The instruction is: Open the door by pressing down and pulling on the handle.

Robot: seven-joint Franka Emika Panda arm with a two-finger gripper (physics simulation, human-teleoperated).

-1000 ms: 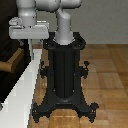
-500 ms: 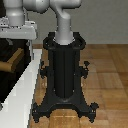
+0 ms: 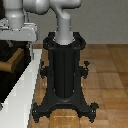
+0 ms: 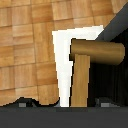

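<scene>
The handle (image 4: 95, 52) fills the middle of the wrist view: a short tan-brown cylindrical bar lying crosswise, with a flatter wooden arm running off from its underside at a right angle, so the two make a bent lever. It sits against the door (image 4: 107, 80), whose very dark panel lies behind the bar, and a white frame strip (image 4: 62, 65) runs alongside the arm — beyond it is the wooden plank floor (image 4: 25, 45). In the exterior view the same handle (image 3: 11, 63) shows as a small tan piece at the far left edge, in front of the dark door panel (image 3: 12, 82), with the white frame (image 3: 22, 92) slanting down beside it. The end effector (image 3: 17, 31), a pale grey-white block, hangs just above the handle there, near it but with no contact that can be made out; its fingers are not clearly visible, and only dark blurred shapes edge the wrist view, so whether they are apart or together I cannot tell. The grey arm (image 3: 60, 15) bends over from the black pedestal (image 3: 65, 75), which stands on the floor at the exterior view's centre, its splayed feet spread over the planks.
</scene>
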